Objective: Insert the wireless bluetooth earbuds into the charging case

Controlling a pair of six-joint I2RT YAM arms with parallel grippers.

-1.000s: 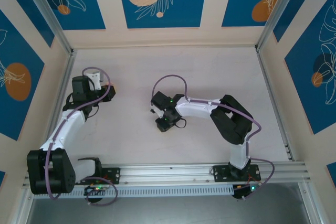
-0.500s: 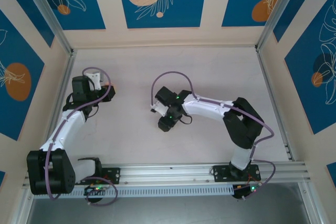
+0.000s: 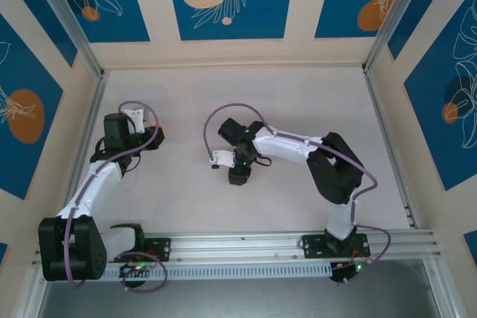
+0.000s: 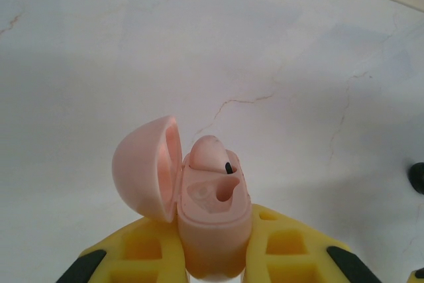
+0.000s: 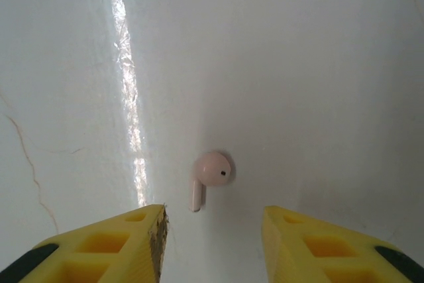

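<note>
At about 9 o'clock on the table, the left gripper [image 4: 213,264] has its yellow fingers [image 4: 291,246] pressed in against the two sides of the pink charging case [image 4: 213,220], pinching its lower body. The case is likely held this way so that it stays upright and steady with its mouth facing up, ready to receive. The lid [image 4: 142,175] is swung fully open toward 9 o'clock of the case, which leaves the top clear. One seated earbud [image 4: 211,152], pale pink with a small dark spot, already sits in the case at 12 o'clock. The empty socket [image 4: 225,193] beside it, toward 4 o'clock, looks free for the second piece. Nearer the middle of the table [image 5: 311,64], the right gripper [image 5: 213,220] points down at the surface. Its fingers [image 5: 129,243] are spread apart, holding nothing and touching nothing. The loose earbud [image 5: 212,170] lies flat on the table at 12 o'clock from the gap between them, near the fingertips but clear of both. Its round head is toward 1 o'clock and its stem points toward 7 o'clock. The open fingers are lined up on either side of it, which reads as the set-up for a pinch. The piece is small and smooth, so it could skid or roll if one finger reaches it first.
</note>
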